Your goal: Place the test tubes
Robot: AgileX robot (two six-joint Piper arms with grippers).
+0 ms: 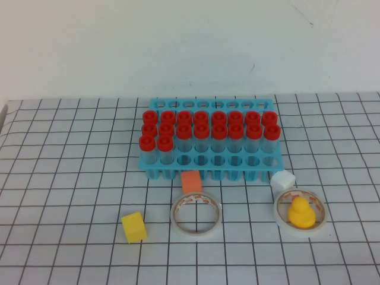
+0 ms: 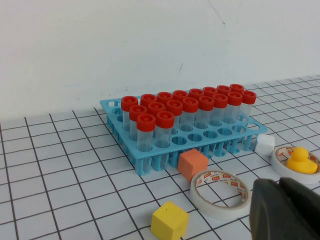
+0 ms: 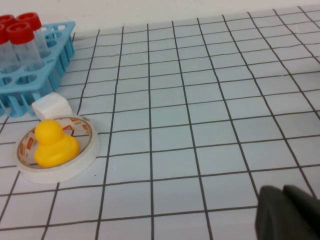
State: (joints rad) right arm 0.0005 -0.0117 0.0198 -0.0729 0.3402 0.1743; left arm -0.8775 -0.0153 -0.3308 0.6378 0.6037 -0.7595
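At the centre of the white gridded tabletop (image 1: 71,178) stands the blue plastic test-tube rack (image 1: 208,163), loaded with clear test tubes with red screw caps (image 1: 201,130). Eighteen tubes are seated: two full rows of eight, plus two at the left end of the front row. The other holes of that front row are open, and the rearmost row of holes is empty. No loose tube lies anywhere in view, so the task appears well advanced, and any further tube would have to come from outside the pictures. In front of the rack are three small cubes, one orange (image 1: 191,181), one yellow (image 1: 134,227) and one white (image 1: 283,180). There are also two rolls of white adhesive tape: one empty (image 1: 176,217), the other (image 1: 279,209) ringing a single yellow rubber duck (image 1: 301,212). Neither arm shows in the high view. The left gripper (image 2: 279,187) sits low on the robot's side of the yellow cube and the empty roll, fingers pressed together on nothing. The right gripper (image 3: 284,195) sits low over bare grid, well apart from the duck's roll, likewise closed and empty.
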